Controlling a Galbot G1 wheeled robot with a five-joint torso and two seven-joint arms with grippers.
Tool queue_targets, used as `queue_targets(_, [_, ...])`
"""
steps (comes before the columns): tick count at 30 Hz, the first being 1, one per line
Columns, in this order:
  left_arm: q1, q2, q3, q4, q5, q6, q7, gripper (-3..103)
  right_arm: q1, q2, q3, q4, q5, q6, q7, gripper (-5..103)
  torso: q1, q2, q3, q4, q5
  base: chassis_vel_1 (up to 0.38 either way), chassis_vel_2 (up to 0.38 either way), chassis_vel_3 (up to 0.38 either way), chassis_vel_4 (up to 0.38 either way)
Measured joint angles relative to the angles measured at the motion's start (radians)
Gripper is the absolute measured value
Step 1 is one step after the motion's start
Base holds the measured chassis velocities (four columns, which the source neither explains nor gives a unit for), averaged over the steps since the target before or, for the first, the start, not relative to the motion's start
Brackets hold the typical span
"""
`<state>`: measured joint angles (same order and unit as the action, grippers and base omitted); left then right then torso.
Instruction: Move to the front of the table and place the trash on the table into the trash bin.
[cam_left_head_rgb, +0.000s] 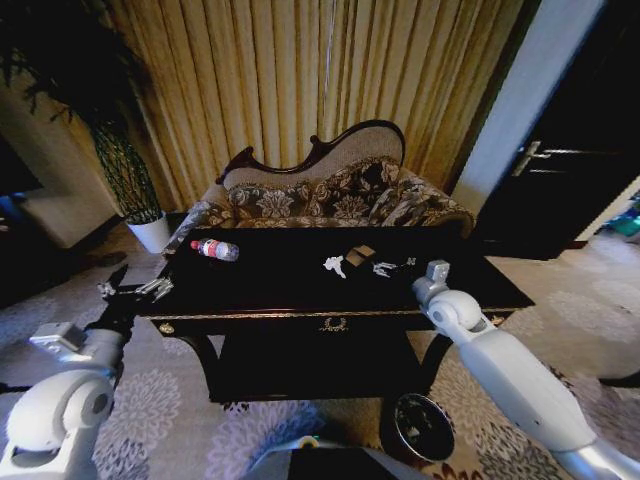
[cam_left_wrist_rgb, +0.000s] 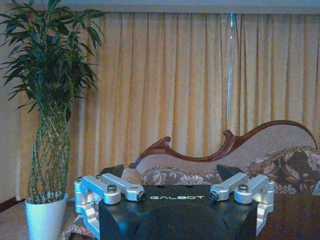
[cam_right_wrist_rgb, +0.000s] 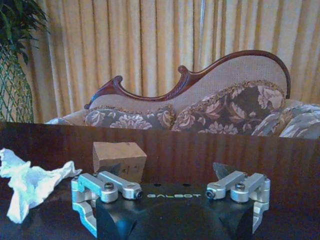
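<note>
Bottle (cam_left_head_rgb: 215, 249) on its side, far left of the table (cam_left_head_rgb: 300, 290), long axis running left to right with its red cap leftward. I see my left gripper (cam_left_head_rgb: 135, 293) off the table's left edge, fingers apart, well short of it. My right gripper (cam_left_head_rgb: 397, 267) hovers over the right side, fingers apart, brownish block (cam_right_wrist_rgb: 119, 159) and white scrap (cam_right_wrist_rgb: 30, 180) just beyond. Bin (cam_left_head_rgb: 424, 428) stands on the floor, near right.

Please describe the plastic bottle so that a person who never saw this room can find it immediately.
Start from the large dark table with gold trim that stands before the floral sofa. On its top, toward the robot's left and near the sofa side, lies the small clear bottle on its side. Unlike the white scraps and brownish piece farther right, it has a red cap and red-white label.
</note>
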<state>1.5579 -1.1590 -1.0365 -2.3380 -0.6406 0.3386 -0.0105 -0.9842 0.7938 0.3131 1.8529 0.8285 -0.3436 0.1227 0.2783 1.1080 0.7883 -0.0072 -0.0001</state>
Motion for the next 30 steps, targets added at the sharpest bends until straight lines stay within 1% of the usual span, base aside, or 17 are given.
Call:
queue_targets(5, [-0.006,-0.004,0.011,-0.003,0.0,0.0,0.001,100,-0.032,-0.013,0.027,0.025,0.001,0.001,0.0,100,0.0,0.0,0.0,0.0,-0.0001,0.0,0.0,0.0,0.0])
queue_targets(8, [-0.006,-0.011,0.018,-0.003,0.002,0.0,0.001,100,-0.074,-0.022,0.043,0.069,0.004,0.001,0.001,100,0.0,0.0,0.0,0.0,-0.0001,0.0,0.0,0.0,0.0])
queue_targets(16, [0.001,-0.009,0.007,-0.002,0.002,-0.001,0.004,100,-0.108,-0.018,0.032,0.131,0.006,0.001,0.004,100,0.0,0.0,0.0,0.0001,0.0,0.0,0.0,0.0,0.0])
queue_targets(21, [-0.002,-0.008,0.012,-0.003,0.002,-0.002,0.006,100,-0.067,-0.024,0.006,0.136,0.024,-0.004,0.006,100,0.0,0.0,0.0,0.0001,-0.0001,0.0,0.0,0.0,0.0])
queue_targets(23, [-0.001,-0.008,0.02,-0.004,0.004,-0.002,0.006,100,-0.024,-0.024,-0.016,0.117,0.031,-0.01,0.007,100,0.0,0.0,0.0,0.0001,-0.0001,0.0,0.0,0.0,0.0])
queue_targets(30, [-0.003,-0.007,0.021,-0.005,0.006,-0.002,0.005,100,0.01,-0.025,-0.034,0.088,0.037,-0.016,0.007,100,0.0,0.0,0.0,-0.0001,0.0,0.0,0.0,0.0,0.0])
